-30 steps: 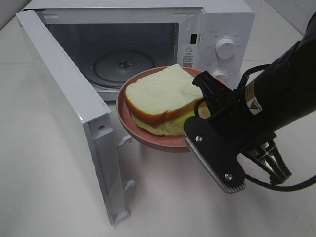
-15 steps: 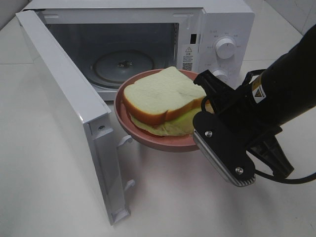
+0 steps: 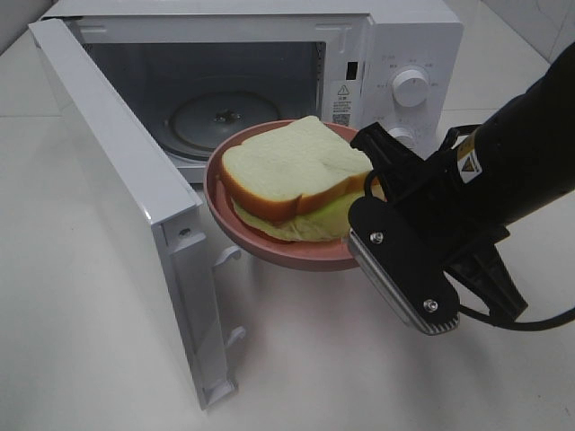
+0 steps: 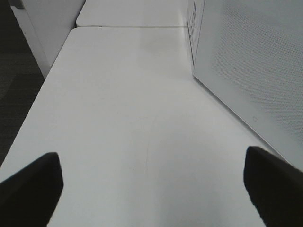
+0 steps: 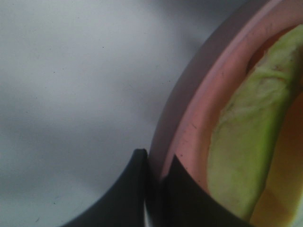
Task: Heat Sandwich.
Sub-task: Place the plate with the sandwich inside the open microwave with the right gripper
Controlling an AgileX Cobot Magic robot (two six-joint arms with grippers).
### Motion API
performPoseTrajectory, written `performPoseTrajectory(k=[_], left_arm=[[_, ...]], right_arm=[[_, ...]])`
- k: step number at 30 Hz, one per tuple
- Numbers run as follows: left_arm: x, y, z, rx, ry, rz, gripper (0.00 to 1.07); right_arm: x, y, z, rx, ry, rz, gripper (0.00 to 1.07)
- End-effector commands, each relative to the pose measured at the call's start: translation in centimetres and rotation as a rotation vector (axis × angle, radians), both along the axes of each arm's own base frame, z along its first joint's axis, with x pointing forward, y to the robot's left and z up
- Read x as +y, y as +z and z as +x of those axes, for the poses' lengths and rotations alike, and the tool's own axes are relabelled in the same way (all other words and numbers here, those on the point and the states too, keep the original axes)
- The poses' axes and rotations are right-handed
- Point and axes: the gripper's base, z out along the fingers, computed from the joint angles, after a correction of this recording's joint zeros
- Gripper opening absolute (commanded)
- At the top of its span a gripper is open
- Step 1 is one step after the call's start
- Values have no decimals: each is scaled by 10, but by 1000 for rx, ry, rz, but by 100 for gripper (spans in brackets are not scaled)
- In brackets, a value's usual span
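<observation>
The sandwich [image 3: 292,171], thick white bread with a brown crust and pale green filling, lies on a round pink plate [image 3: 269,251] held in the air just in front of the open microwave [image 3: 395,45]. My right gripper [image 3: 372,187] is shut on the plate's right rim. In the right wrist view its two dark fingers [image 5: 135,189] pinch the pink plate rim [image 5: 189,127], with the sandwich's green filling [image 5: 241,142] beside them. My left gripper [image 4: 151,175] is open over bare table, holding nothing; it is out of the exterior high view.
The microwave door [image 3: 117,180] swings wide to the left, and its outer face [image 4: 255,66] stands next to my left gripper. A glass turntable [image 3: 225,117] sits inside the cavity. Control knobs [image 3: 411,87] are on the right panel. White table [image 3: 81,359] surrounds everything.
My right arm has carried the plate with the sandwich a little to the left and up, closer to the microwave opening. The left gripper has stayed open.
</observation>
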Motion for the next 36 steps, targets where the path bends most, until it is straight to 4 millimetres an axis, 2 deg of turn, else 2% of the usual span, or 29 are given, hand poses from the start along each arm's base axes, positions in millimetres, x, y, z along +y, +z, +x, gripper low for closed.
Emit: performPoseTrajectory(k=[1, 5, 13, 36], left_arm=[[0, 0, -3, -27, 4, 0, 98], [0, 0, -3, -27, 4, 0, 98], [0, 0, -3, -27, 4, 0, 98], [0, 0, -3, -27, 4, 0, 98]], right_arm=[[3, 3, 4, -32, 8, 27, 0], [7, 4, 8, -38, 9, 32, 0], [30, 6, 20, -51, 46, 42, 0], [77, -4, 76, -43, 50, 28, 1]])
